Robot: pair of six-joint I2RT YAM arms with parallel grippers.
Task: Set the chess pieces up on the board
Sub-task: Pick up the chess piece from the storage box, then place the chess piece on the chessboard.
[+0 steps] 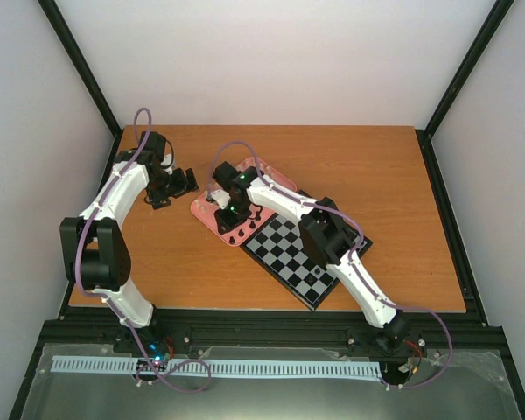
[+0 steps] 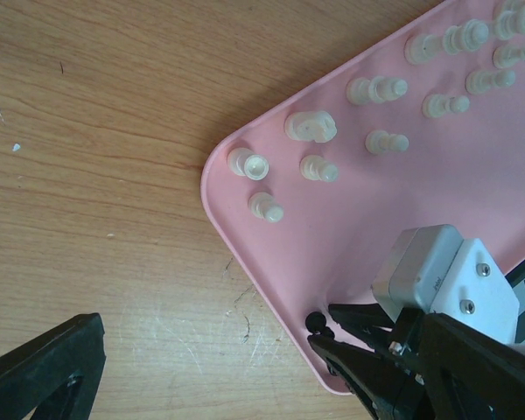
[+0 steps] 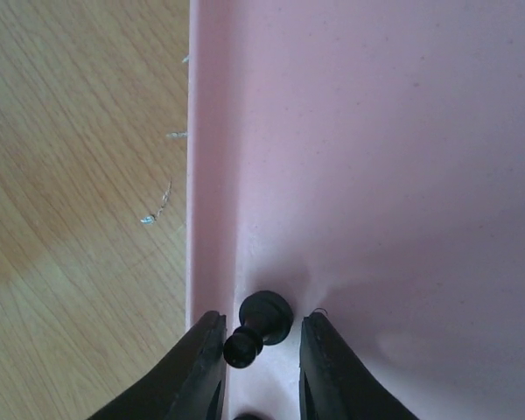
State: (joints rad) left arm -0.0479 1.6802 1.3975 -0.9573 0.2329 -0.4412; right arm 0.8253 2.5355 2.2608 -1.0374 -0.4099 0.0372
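A small black chess piece [image 3: 261, 325] leans in the near corner of the pink tray [image 3: 402, 131]. My right gripper [image 3: 262, 337] straddles it; the left finger touches its head and a gap shows at the right finger, so the jaws stand open. The left wrist view shows that gripper [image 2: 328, 328] at the same piece [image 2: 316, 322]. Several cream chess pieces [image 2: 311, 127] stand on the tray [image 2: 271, 262]. The board [image 1: 306, 254] lies right of the tray, partly under the right arm. My left gripper [image 1: 188, 181] hovers open over bare table left of the tray.
Several black pieces [image 1: 236, 234] stand at the tray's near edge beside the board. Wooden table [image 1: 376, 175] stretches to the right and behind. Black frame posts rise at the back corners, and white walls close in on both sides.
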